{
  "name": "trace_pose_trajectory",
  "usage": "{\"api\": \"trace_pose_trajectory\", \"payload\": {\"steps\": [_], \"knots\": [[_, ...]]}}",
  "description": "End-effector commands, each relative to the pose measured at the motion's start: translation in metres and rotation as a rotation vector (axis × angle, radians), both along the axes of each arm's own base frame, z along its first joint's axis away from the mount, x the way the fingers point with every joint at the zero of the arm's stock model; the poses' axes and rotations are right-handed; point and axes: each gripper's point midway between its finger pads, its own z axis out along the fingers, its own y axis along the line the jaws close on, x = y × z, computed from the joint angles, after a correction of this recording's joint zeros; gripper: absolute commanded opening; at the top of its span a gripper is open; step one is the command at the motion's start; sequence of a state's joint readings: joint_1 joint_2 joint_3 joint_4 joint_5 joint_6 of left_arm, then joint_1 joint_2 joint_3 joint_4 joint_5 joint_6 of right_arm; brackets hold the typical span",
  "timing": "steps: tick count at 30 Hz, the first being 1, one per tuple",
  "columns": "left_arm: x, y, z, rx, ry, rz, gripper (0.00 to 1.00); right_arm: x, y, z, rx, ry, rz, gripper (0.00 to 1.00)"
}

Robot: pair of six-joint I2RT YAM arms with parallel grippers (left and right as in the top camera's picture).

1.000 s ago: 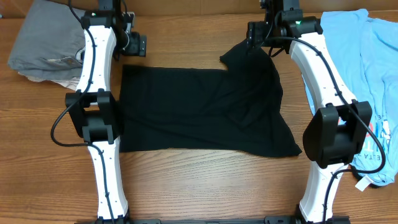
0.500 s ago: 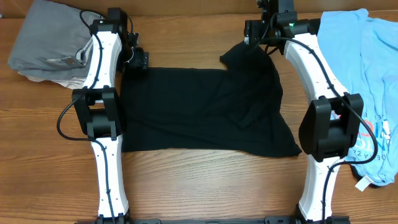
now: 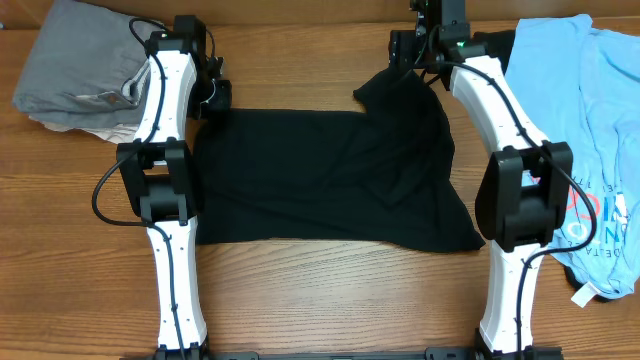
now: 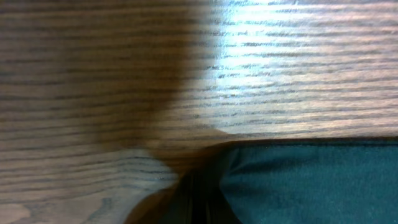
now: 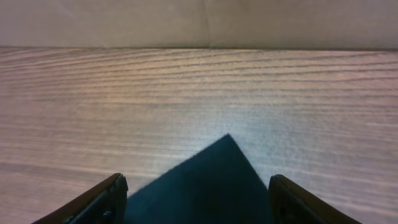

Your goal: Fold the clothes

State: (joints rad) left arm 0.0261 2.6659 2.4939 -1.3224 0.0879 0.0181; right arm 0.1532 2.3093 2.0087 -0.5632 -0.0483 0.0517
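Pre-grasp for fold: right tool [image 5: 198,194] sat open astride black T-shirt [image 3: 320,180] corner, left tool [image 3: 216,99] shut at opposite corner; next, right should clamp.

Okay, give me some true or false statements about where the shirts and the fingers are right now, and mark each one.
1. The black T-shirt lies between the two arms. True.
2. The light blue tee lies on top of the black T-shirt. False: it lies apart, at the table's right side.
3. The right gripper has its fingers spread, with a black fabric corner between them. True.
4. The grey garment is spread flat mid-table. False: it sits folded at the far left.
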Motion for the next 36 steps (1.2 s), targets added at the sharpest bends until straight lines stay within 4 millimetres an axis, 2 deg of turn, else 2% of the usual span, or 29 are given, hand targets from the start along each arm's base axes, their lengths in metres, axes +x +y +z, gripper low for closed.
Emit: {"api": "trace_pose_trajectory", "payload": {"steps": [1, 12, 20, 23, 24, 25, 26, 27, 28, 32, 34, 36], "knots": [[0.006, -0.005, 0.013, -0.008, -0.028, 0.021, 0.04, 0.013, -0.001, -0.022, -0.017, -0.009, -0.015, 0.76], [0.003, -0.006, 0.012, -0.012, -0.015, 0.055, 0.04, 0.036, -0.002, -0.082, -0.03, -0.039, -0.031, 0.76], [0.004, -0.006, 0.012, -0.012, -0.016, 0.057, 0.04, 0.04, -0.013, -0.122, -0.1, -0.028, -0.059, 0.72], [0.004, -0.006, 0.012, -0.012, -0.016, 0.057, 0.04, 0.04, -0.015, -0.131, -0.113, -0.022, -0.061, 0.67], [0.004, -0.006, 0.012, -0.012, -0.016, 0.057, 0.04, 0.039, -0.015, -0.135, -0.114, -0.014, -0.061, 0.63], [0.004, -0.006, 0.012, -0.012, -0.018, 0.057, 0.04, 0.037, -0.015, -0.137, -0.116, -0.008, -0.06, 0.52], [0.004, -0.006, 0.012, -0.012, -0.019, 0.058, 0.04, 0.036, -0.015, -0.139, -0.117, 0.002, -0.059, 0.32], [0.004, -0.006, 0.012, -0.012, -0.019, 0.057, 0.04, 0.033, -0.015, -0.141, -0.119, 0.014, -0.059, 0.19], [0.004, -0.006, 0.012, -0.012, -0.019, 0.057, 0.04, 0.031, -0.016, -0.143, -0.122, 0.028, -0.058, 0.14], [0.005, -0.005, 0.013, -0.01, -0.021, 0.058, 0.04, 0.021, -0.017, -0.144, -0.126, 0.083, -0.062, 0.04], [0.006, -0.003, 0.014, -0.006, -0.025, 0.061, 0.04, 0.02, -0.018, -0.135, -0.128, 0.103, -0.063, 0.04], [0.008, 0.001, 0.018, 0.004, -0.036, 0.066, 0.04, 0.021, -0.018, -0.117, -0.129, 0.105, -0.064, 0.04]]}}
